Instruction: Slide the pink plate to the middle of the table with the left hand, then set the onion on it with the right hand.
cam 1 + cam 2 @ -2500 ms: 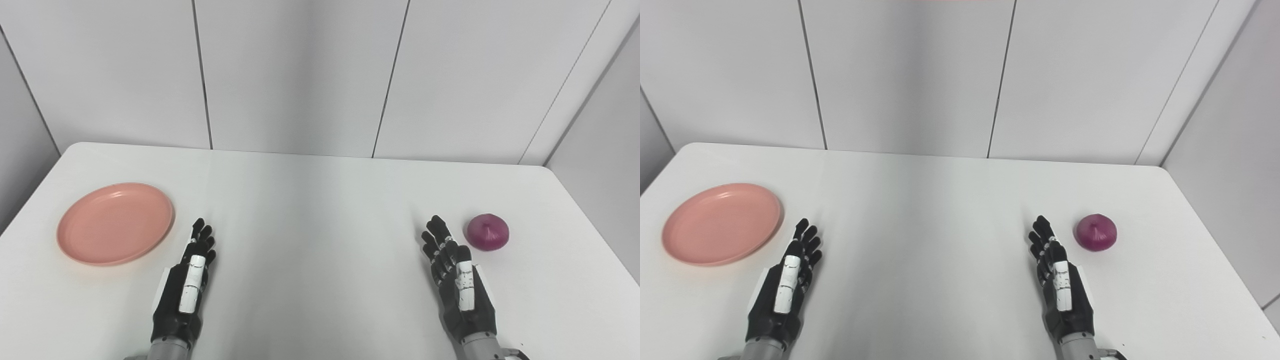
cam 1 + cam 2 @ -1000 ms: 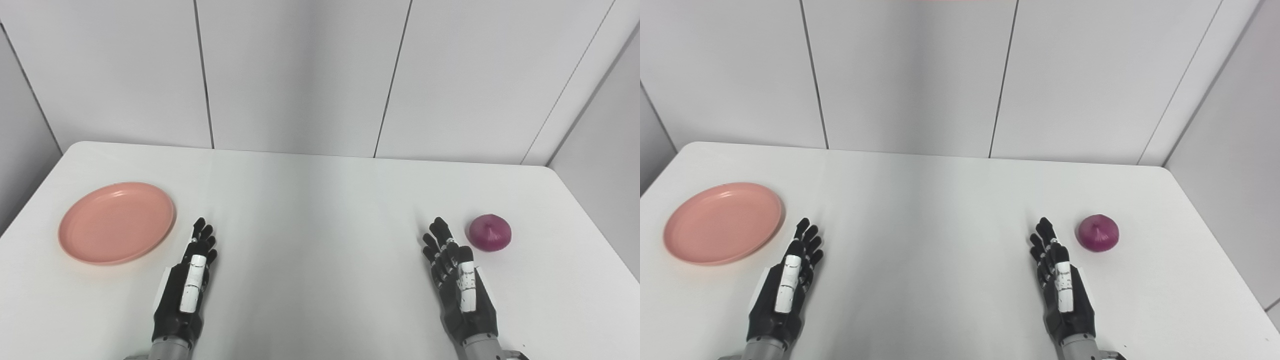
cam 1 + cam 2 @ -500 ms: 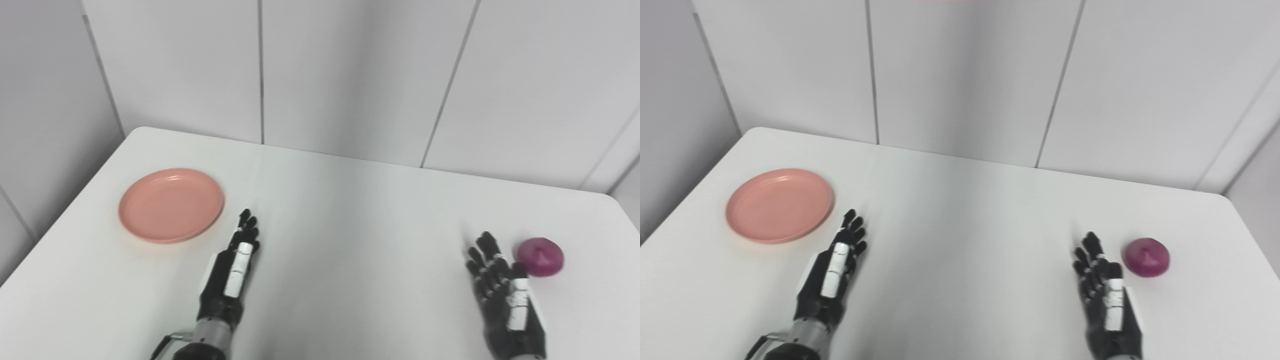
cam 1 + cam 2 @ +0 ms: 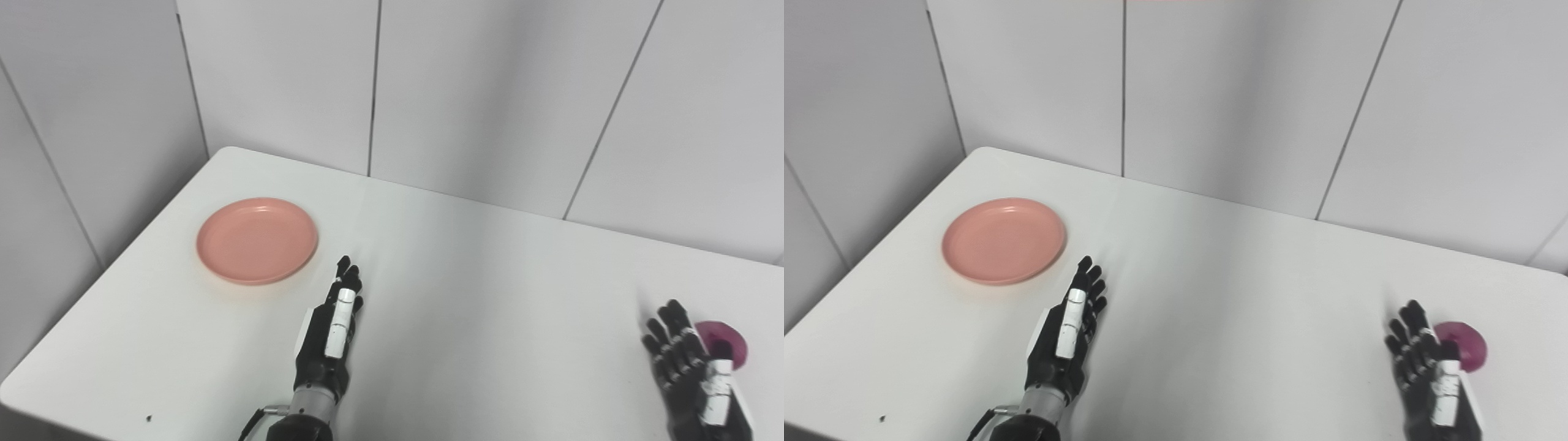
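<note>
The pink plate (image 4: 257,240) lies flat and bare on the left part of the white table (image 4: 478,288). My left hand (image 4: 329,334) rests open on the table just right of and nearer than the plate, fingers stretched, apart from its rim. The purple onion (image 4: 1462,353) sits at the far right, partly hidden behind my right hand (image 4: 1433,376). That hand is open too, fingers spread, holding nothing, right beside the onion.
Grey wall panels (image 4: 429,92) rise behind the table's far edge. The table's left edge and rounded far-left corner (image 4: 223,153) lie close to the plate. A tiny dark speck (image 4: 148,418) sits near the front left edge.
The whole picture has swung left, so the camera moved: plate and hands now sit further right in frame. Plate, onion and my left hand look unmoved on the table, but my right hand has moved closer to the onion.
</note>
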`<state>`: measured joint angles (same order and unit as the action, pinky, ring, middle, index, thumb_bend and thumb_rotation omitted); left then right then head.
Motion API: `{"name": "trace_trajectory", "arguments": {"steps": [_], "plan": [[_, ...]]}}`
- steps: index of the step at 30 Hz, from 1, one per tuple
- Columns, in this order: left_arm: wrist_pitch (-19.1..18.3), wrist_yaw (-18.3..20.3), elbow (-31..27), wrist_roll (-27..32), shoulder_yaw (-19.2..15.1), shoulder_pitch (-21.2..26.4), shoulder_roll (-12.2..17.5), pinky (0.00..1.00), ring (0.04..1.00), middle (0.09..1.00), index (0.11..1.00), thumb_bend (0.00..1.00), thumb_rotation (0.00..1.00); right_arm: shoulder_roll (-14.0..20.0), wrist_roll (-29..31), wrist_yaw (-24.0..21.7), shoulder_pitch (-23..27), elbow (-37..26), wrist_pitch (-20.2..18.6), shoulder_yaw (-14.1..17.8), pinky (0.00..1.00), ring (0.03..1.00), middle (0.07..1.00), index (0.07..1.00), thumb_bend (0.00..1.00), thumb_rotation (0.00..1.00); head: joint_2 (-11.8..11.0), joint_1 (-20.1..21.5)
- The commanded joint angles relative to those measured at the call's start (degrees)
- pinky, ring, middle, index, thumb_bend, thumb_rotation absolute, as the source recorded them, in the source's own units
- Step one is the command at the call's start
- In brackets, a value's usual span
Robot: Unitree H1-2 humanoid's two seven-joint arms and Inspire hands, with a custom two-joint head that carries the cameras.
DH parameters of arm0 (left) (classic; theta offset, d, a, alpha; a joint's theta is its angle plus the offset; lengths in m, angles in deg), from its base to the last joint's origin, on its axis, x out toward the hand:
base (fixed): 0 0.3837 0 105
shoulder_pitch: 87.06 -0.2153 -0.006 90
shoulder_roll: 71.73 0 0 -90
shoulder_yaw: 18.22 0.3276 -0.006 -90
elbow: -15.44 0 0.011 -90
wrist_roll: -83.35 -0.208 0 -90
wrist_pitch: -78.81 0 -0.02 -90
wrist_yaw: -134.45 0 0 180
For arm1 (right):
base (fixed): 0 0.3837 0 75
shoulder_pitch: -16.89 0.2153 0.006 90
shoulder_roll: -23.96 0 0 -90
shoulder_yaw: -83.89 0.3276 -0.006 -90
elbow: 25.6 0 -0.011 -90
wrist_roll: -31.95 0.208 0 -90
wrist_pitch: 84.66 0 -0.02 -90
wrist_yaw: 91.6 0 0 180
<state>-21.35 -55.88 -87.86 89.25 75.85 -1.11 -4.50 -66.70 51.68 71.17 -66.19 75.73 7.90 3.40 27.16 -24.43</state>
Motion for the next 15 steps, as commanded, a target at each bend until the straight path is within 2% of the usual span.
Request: {"name": "trace_trajectory", "arguments": {"steps": [1,7,15], "plan": [[-0.43,0.56,-3.98,-0.46,-0.74,3.90,-0.06,1.00,1.000,1.000,1.000,0.77,0.93,-1.21,0.58,-1.70,-5.86,8.89,2.85,0.15,1.00,1.000,1.000,1.000,0.84,1.00,-0.26,-0.43],[-5.01,2.31,-7.56,1.73,-3.01,7.57,2.09,1.00,1.000,1.000,1.000,0.80,0.95,-1.29,0.99,-2.83,-5.41,9.67,2.77,0.56,1.00,1.000,1.000,1.000,0.82,1.00,-0.48,-0.05],[-12.16,4.30,-13.27,7.01,-8.21,14.74,8.00,1.00,0.986,0.965,1.000,0.86,0.96,-2.14,0.06,-2.13,-6.02,8.10,2.34,0.46,1.00,1.000,1.000,1.000,0.83,1.00,-0.49,0.87]]}}
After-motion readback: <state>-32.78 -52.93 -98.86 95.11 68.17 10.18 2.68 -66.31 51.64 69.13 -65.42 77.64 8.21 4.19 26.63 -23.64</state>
